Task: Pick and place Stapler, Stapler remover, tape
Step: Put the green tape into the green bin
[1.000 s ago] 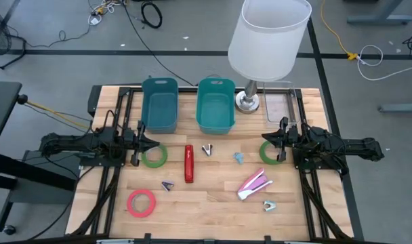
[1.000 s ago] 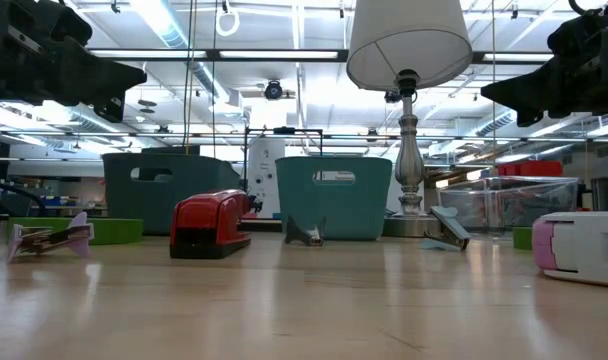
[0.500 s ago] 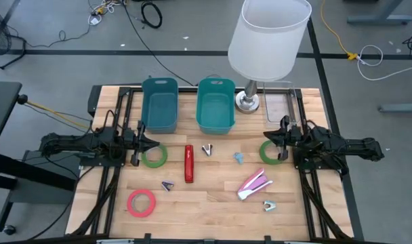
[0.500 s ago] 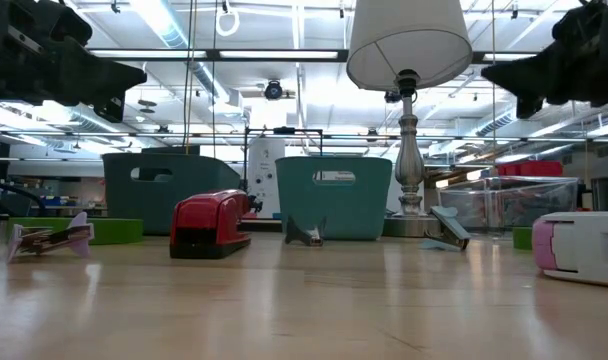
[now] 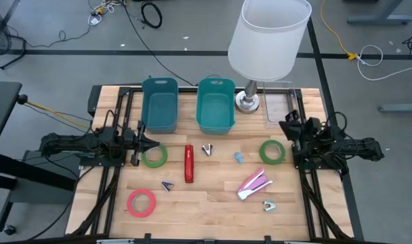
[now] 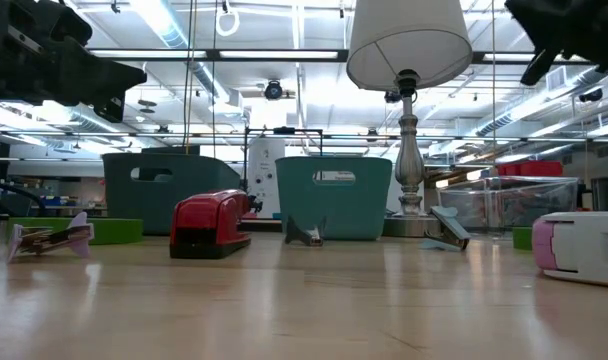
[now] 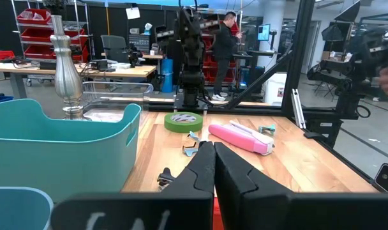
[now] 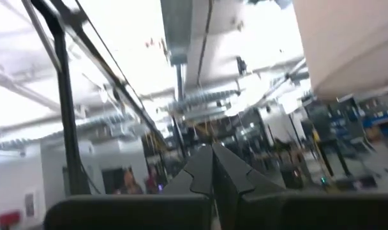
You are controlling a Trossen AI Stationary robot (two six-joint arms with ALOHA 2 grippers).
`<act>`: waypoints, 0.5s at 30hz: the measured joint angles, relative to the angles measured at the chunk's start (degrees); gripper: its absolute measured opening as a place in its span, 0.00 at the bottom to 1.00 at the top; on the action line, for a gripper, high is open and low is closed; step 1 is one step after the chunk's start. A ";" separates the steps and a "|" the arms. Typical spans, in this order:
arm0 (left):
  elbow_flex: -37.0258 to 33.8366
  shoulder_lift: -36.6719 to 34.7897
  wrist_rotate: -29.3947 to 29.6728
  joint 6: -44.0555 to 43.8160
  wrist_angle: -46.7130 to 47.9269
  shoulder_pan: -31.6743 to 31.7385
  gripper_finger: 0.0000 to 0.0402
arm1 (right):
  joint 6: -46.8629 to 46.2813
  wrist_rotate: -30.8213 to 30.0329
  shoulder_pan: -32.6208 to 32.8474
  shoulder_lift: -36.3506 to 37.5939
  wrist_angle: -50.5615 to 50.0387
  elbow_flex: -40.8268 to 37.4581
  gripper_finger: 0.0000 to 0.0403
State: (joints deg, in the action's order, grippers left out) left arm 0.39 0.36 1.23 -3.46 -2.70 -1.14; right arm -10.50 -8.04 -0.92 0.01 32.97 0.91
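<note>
A red stapler [image 5: 189, 163] and a pink-and-white stapler [image 5: 254, 184] lie flat on the wooden table. So do two green tape rolls [image 5: 154, 156] [image 5: 272, 152], a red tape roll [image 5: 141, 202] and several small staple removers, among them a dark one [image 5: 207, 149] and a blue one [image 5: 238, 158]. My left gripper [image 5: 156, 143] hovers shut above the left green roll, its fingers closed in the left wrist view [image 7: 213, 156]. My right gripper [image 5: 286, 126] is shut, raised and tipped upward by the table's right edge; its wrist view [image 8: 212, 156] shows the ceiling, the lampshade and the room.
Two teal bins [image 5: 159, 105] [image 5: 215, 105] stand at the far edge, beside a lamp [image 5: 268, 41] with a metal base [image 5: 247, 102] and a clear tray [image 5: 280, 107]. A purple remover [image 5: 167, 185] and a white one [image 5: 269, 205] lie near the front. Dark rails run along both sides.
My right gripper has drawn back from above the right green tape roll toward the table's right edge, risen and tipped upward. It stayed shut. The left arm and all objects kept still.
</note>
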 joint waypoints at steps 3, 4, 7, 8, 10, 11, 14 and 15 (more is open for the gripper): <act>0.01 0.00 0.00 -0.01 0.00 -0.01 0.01 | -0.01 -0.02 0.01 0.00 3.27 0.00 0.03; 0.01 0.00 0.00 0.00 0.00 0.00 0.01 | -0.03 0.05 0.01 0.00 4.39 0.00 0.03; -0.01 0.00 0.00 0.00 0.00 0.00 0.01 | -0.15 -0.02 0.01 0.00 8.27 0.00 0.03; -0.01 0.00 0.00 0.00 0.00 0.00 0.01 | -0.30 0.03 0.01 0.00 9.75 0.00 0.03; 0.00 0.00 0.00 0.00 0.00 0.02 0.01 | -1.67 0.00 0.01 0.00 12.81 0.02 0.03; 0.00 0.00 0.00 0.00 0.00 0.02 0.01 | -2.38 -0.03 0.01 0.00 13.63 0.19 0.03; 0.02 0.00 0.00 0.00 0.00 0.02 0.01 | -2.58 0.25 0.01 -0.02 14.25 1.87 0.03; 0.01 0.00 0.00 0.00 0.00 0.02 0.01 | -2.58 0.52 0.02 -0.02 14.15 2.74 0.03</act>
State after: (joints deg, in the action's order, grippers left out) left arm 0.40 0.36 1.23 -3.46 -2.70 -1.13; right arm -13.08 -7.52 -0.91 -0.01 47.12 3.64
